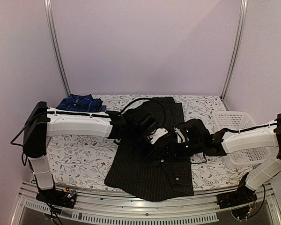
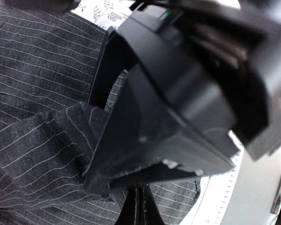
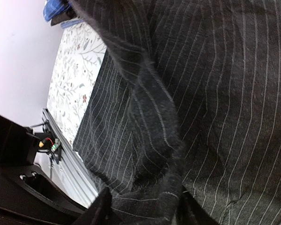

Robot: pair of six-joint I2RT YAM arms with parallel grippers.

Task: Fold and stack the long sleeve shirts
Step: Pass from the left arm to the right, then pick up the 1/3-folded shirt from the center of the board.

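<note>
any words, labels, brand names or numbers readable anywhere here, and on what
None: no readable text in any view.
black pinstriped shirt: only stripes and buttons, no label showing.
plaid shirt, basket, tablecloth: patterns only, no writing.

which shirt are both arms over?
The black pinstriped shirt, spread out in the centre. The blue plaid shirt sits apart at the far left.
</note>
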